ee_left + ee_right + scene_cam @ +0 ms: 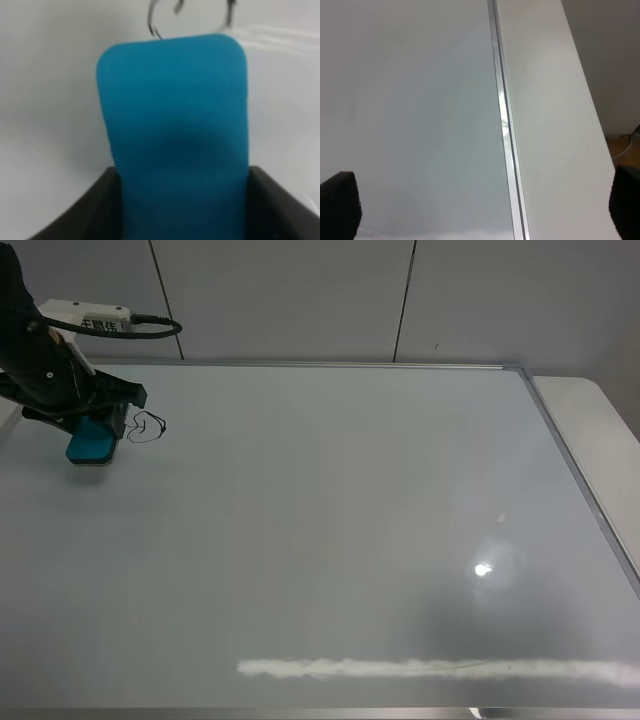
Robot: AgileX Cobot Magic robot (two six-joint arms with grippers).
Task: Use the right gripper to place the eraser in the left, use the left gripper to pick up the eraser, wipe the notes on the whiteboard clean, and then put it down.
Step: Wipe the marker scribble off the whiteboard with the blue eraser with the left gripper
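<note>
The blue eraser (92,442) is a little above the whiteboard (330,520) at the far left, held by my left gripper (85,420), which is shut on it. In the left wrist view the eraser (175,130) fills the middle between the dark fingers (285,205). The black marker notes (147,427) lie just right of the eraser; they also show in the left wrist view (157,20) past the eraser's far end. My right gripper (480,210) is open and empty, its fingertips (337,202) wide apart over the whiteboard's right frame (502,120). It is out of the exterior high view.
The whiteboard's metal frame (580,475) runs along the right side, with a white table edge (595,430) beyond it. A white smear (430,670) lies along the board's near edge. A glare spot (484,568) sits at the right middle.
</note>
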